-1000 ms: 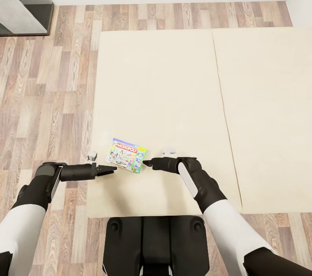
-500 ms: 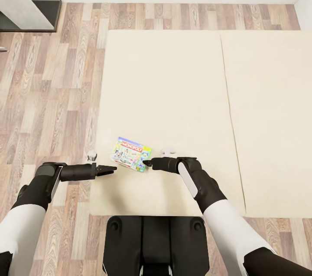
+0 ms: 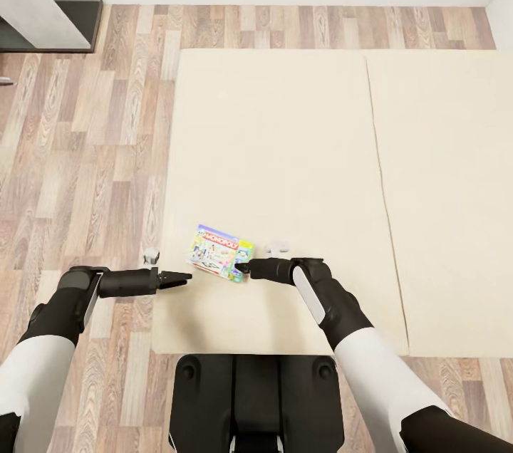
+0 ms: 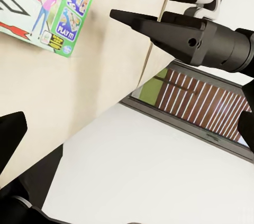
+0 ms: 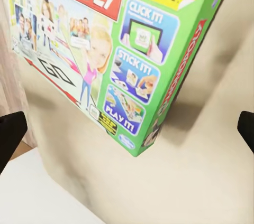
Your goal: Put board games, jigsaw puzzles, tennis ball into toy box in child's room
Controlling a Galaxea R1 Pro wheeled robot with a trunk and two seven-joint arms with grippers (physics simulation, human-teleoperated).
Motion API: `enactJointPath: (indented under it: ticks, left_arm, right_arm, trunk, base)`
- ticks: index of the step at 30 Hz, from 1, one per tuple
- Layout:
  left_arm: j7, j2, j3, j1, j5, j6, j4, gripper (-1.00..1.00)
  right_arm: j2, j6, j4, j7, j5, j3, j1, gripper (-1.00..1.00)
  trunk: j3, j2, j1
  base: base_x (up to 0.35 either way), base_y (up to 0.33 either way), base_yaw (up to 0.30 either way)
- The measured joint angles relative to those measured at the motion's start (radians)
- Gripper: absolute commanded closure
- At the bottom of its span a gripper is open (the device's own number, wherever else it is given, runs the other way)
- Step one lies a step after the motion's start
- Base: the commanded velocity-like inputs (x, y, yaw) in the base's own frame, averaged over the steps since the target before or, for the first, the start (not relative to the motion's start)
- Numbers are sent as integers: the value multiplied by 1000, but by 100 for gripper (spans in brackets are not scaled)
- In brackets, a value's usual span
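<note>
A Monopoly board game (image 3: 221, 253) lies flat on the beige bed (image 3: 285, 139), near its front left corner. The left gripper (image 3: 179, 278) sits just off the box's left edge, the right gripper (image 3: 241, 268) touching or just beside its right edge. Both grippers' jaws are apart

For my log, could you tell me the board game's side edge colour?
Green on the board game, clearest in the right wrist view.
</note>
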Motion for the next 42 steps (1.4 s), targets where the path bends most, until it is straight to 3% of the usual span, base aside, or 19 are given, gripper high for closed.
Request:
enactJointPath:
  ticks: [29, 42]
  left_arm:
    - [0, -1, 0, 0, 0, 2, 0, -100]
    - [0, -1, 0, 0, 0, 2, 0, -100]
  right_arm:
    - [0, 0, 0, 0, 0, 0, 0, -100]
    - [0, 0, 0, 0, 0, 0, 0, -100]
  trunk:
    - [0, 0, 0]
    - [0, 0, 0]
  base:
    - [17, 20, 0]
    - [0, 117, 0]
